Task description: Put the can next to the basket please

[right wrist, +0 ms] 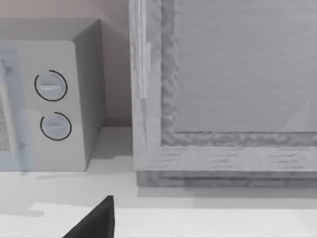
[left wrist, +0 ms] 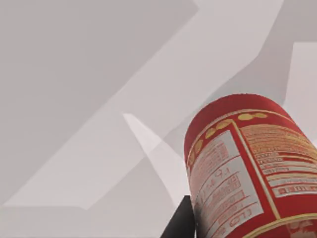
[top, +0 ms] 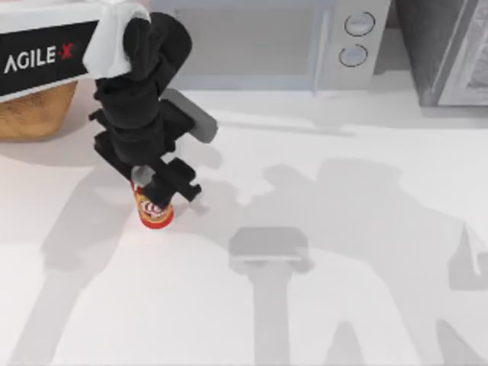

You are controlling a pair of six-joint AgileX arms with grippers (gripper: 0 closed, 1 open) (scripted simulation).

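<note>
Toward the left of the tabletop (top: 320, 229), the can (top: 154, 210) is seen held up off the surface, directly beneath the left end effector (top: 156, 183), which is lowered over its top. The can is clenched, though the fingers are masked by the arm in the top view, and in the left wrist view only a dark sliver of one finger is seen beside the can's red label (left wrist: 247, 168). The basket (top: 34, 110) sits at the far left edge, partly hidden under the arm's base, with a stretch of bare tabletop between it and the can, so the placing is judged not yet done. The can is judged to be light, rigid and smooth-walled, so it may slip or tip if pinched too high or off-centre; a hold across the middle of the body, fingers on opposite sides, is judged safest, with only moderate squeeze since thin walls dent. The right arm is parked off to the right, its camera facing a microwave (right wrist: 54, 99) and a grey cabinet (right wrist: 223, 99).
</note>
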